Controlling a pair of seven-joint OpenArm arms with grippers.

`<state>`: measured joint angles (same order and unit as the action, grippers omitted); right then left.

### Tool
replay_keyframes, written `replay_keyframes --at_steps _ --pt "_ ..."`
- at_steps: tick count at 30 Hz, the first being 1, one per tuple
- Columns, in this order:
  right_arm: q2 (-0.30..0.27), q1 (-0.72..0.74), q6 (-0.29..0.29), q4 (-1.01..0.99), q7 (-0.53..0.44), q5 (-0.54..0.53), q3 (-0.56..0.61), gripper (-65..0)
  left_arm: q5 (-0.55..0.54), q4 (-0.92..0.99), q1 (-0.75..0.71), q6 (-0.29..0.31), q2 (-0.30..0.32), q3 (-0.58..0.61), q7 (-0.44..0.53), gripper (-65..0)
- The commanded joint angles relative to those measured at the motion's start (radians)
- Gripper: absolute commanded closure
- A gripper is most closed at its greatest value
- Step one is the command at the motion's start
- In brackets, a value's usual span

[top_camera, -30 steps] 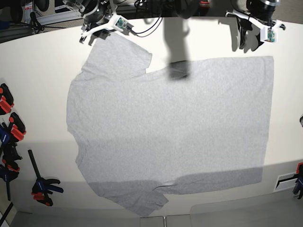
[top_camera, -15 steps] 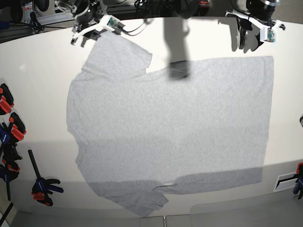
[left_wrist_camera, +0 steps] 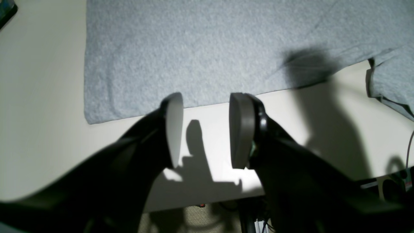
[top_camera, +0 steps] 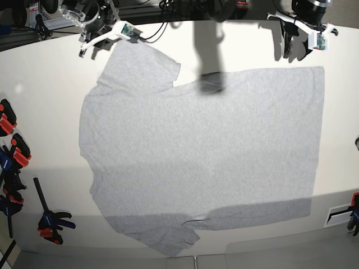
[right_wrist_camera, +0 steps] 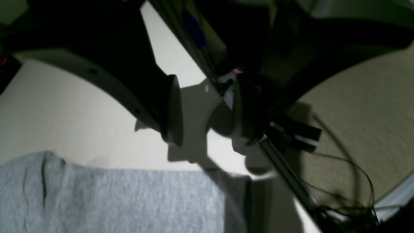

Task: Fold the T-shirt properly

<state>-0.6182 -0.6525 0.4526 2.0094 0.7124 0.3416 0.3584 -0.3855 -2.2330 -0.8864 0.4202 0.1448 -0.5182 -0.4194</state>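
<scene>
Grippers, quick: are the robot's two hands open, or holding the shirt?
Left gripper: open, holding nothing, jaws apart over the bare table just off the T-shirt edge.
Right gripper: open, holding nothing, off the shirt's edge.

In the right wrist view the right gripper is dark and blurred, and the T-shirt runs off the bottom edge. In the left wrist view the T-shirt is cut by the top edge. In the base view the table is cropped on the right.
</scene>
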Motion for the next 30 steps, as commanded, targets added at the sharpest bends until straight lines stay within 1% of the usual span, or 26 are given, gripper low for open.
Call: replay_keyframes --at_steps 1,5,8,11,14,17,21,24,29,30 --pt "0.000 0.018 0.005 -0.007 -0.045 -0.031 0.031 -24.9 -0.010 -0.018 -0.011 0.000 0.006 -0.005 0.023 -21.9" --pt "0.001 0.094 0.005 -0.007 -0.023 -0.032 0.119 -24.9 -0.010 -0.018 -0.011 0.000 0.006 -0.005 0.023 -21.9" --pt "0.001 0.148 0.004 -0.007 -0.012 -0.032 0.157 -24.9 -0.010 -0.018 -0.011 0.000 0.006 -0.005 0.023 -21.9" --pt "0.000 0.188 0.004 -0.010 -0.012 -0.037 0.163 -24.9 -0.010 -0.018 -0.011 0.000 0.006 -0.005 0.023 -21.9" --pt "0.001 0.209 0.005 -0.038 -0.010 -0.085 0.163 -24.9 -0.010 -0.018 -0.011 0.000 0.006 -0.005 0.023 -21.9" --pt "0.000 0.206 0.006 -0.063 -0.003 -0.088 0.166 -24.9 -0.010 -0.018 -0.011 0.000 0.006 -0.005 0.023 -21.9" --pt "0.000 0.206 0.026 -0.101 0.008 -0.088 0.166 -24.8 -0.010 -0.018 -0.011 0.000 0.006 -0.005 0.023 -21.9" --pt "0.000 0.206 0.027 -0.112 0.017 -0.088 0.166 -24.6 -0.010 -0.018 -0.011 -0.001 0.006 -0.005 0.023 -21.9" --pt "0.001 0.206 0.024 -0.112 0.035 -0.088 0.166 -14.8 -0.010 -0.018 -0.011 0.000 0.006 -0.005 0.023 -21.9" --pt "0.001 0.206 0.016 -0.112 0.037 -0.088 0.166 -12.8 -0.010 -0.018 -0.011 0.000 0.006 -0.005 0.023 -21.9"
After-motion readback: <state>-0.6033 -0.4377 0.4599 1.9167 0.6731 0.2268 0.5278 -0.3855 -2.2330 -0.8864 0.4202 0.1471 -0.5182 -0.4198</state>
